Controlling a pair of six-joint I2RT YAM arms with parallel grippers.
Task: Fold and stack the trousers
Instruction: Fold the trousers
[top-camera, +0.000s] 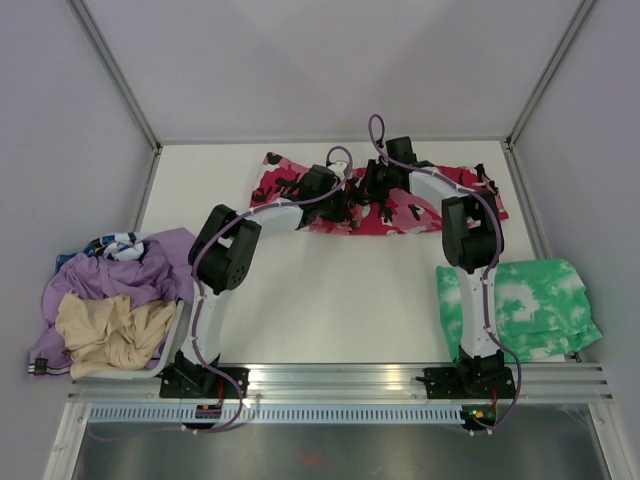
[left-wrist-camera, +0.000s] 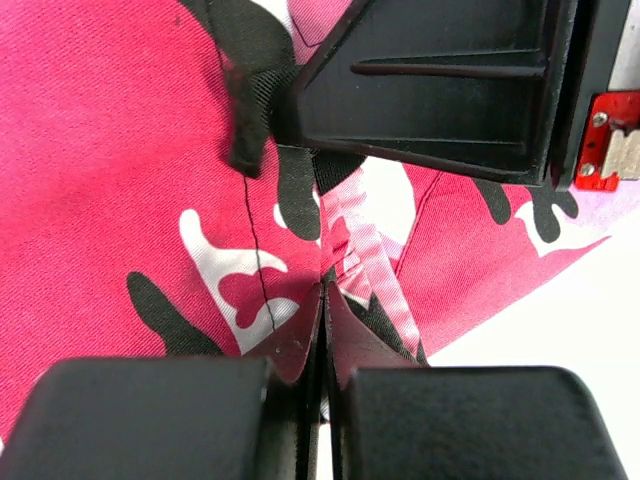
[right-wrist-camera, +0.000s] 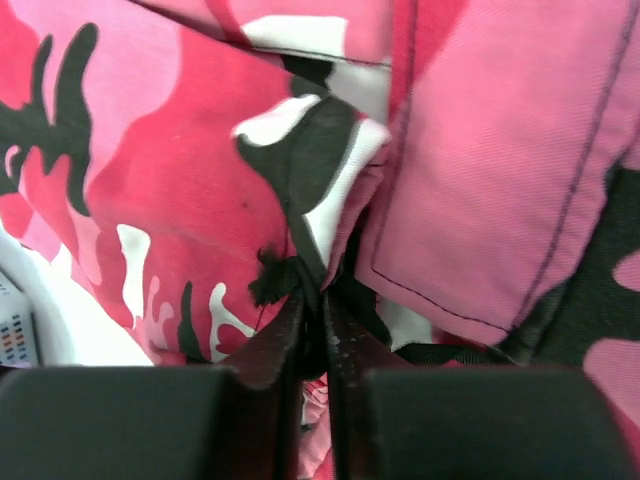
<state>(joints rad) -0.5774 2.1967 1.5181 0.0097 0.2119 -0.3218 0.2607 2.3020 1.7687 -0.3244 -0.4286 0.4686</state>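
Note:
The trousers (top-camera: 283, 180), in pink, red, white and black camouflage, lie bunched along the far side of the white table (top-camera: 330, 300). Both grippers meet over their middle. My left gripper (top-camera: 338, 206) is shut, its tips pinching a seam edge of the trousers (left-wrist-camera: 120, 180) by a pale pink ribbed band (left-wrist-camera: 365, 260). Just to its right, my right gripper (top-camera: 372, 188) is closed on a raised fold of the trousers (right-wrist-camera: 180, 180) beside a pink pocket flap (right-wrist-camera: 500, 150). The right gripper's black housing (left-wrist-camera: 450, 80) fills the top of the left wrist view.
A green-and-white tie-dye garment (top-camera: 525, 305) lies at the table's right edge. Lilac (top-camera: 150, 265) and beige (top-camera: 110, 330) clothes are heaped in a white bin at the left. Grey walls close in the back and sides. An aluminium rail (top-camera: 340, 380) runs along the near edge.

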